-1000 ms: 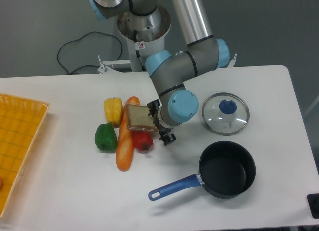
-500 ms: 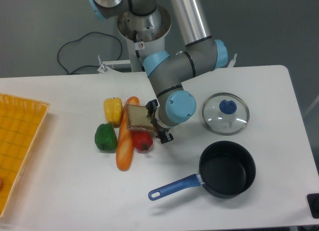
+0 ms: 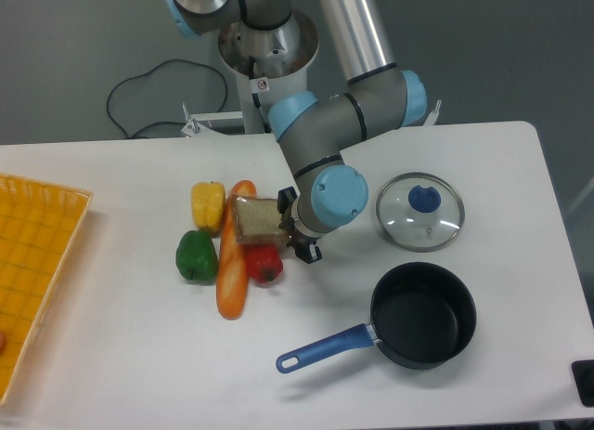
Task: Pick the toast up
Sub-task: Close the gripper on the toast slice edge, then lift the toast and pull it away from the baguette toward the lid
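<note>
The toast [image 3: 257, 219], a brown slice in clear wrap, lies tilted on top of the long orange loaf [image 3: 232, 263] and the red pepper [image 3: 264, 264]. My gripper [image 3: 296, 226] is pressed in at the toast's right edge. One dark finger [image 3: 288, 197] shows above that edge and another [image 3: 307, 253] below it. The fingers stand apart with the slice's edge between them. Whether they touch the wrap is hidden by the blue wrist.
A yellow pepper [image 3: 208, 205] and a green pepper [image 3: 196, 255] sit left of the loaf. A glass lid [image 3: 419, 211] and a black saucepan [image 3: 422, 327] with a blue handle are to the right. A yellow basket [image 3: 37, 281] lies at the left edge.
The gripper has barely moved at the toast's right edge. The toast has slid slightly left and lies flatter.
</note>
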`<state>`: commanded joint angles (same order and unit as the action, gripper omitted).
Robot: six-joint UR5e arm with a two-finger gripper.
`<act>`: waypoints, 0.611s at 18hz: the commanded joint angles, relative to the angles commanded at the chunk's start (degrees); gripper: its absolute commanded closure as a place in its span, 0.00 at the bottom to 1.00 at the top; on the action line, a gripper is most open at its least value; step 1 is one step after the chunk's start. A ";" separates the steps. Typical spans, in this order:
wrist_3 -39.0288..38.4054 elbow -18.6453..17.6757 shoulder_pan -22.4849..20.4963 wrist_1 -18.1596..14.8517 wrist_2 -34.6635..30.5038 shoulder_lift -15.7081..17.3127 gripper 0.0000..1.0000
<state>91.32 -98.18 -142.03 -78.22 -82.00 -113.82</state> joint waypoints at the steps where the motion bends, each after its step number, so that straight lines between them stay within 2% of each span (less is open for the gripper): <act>1: 0.00 0.35 0.00 -0.44 0.00 0.00 0.82; 7: 0.09 2.81 -0.26 -4.22 -0.87 1.14 0.83; 11: 0.09 3.34 -0.62 -4.66 -2.02 2.37 0.83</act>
<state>91.41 -94.83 -142.65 -82.88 -84.02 -111.45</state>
